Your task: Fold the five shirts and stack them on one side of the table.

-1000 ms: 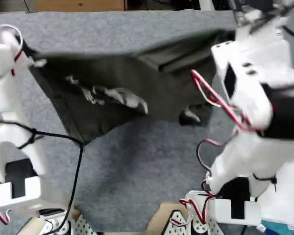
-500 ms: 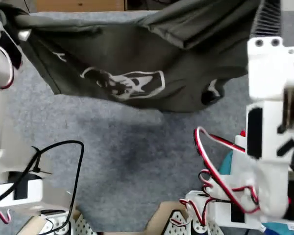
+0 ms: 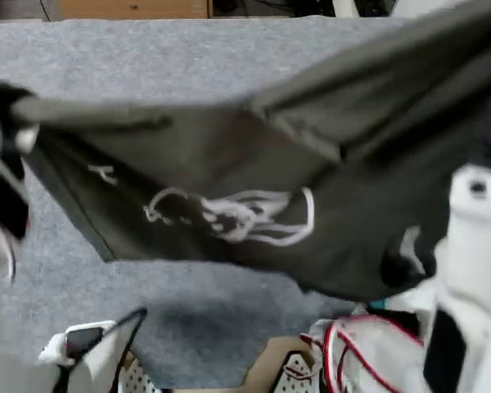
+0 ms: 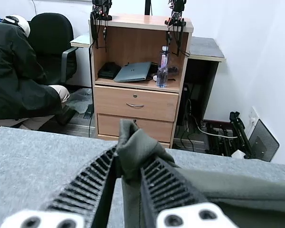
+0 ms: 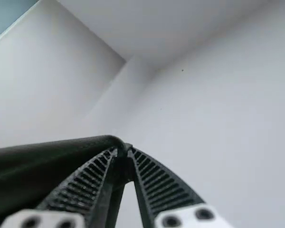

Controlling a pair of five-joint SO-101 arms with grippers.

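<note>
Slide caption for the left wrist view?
Left tool clamps a bunched edge of the dark shirt over the grey table.

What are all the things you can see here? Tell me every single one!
shirt: one, dark grey-green with a white print, held up and stretched over the table between the two grippers
table: one, grey cloth top, under the shirt
cabinet: one, light wood with drawers, beyond the table
laptop: one, grey, closed, on the cabinet's shelf
bottle: one, clear, on the same shelf beside the laptop
chair: one, black, beside the cabinet
cables: a few, red and white, at the table's near edge
left gripper: one, black ribbed fingers, shut on a bunched bit of the shirt
right gripper: one, black ribbed fingers, shut on the shirt's edge
</note>
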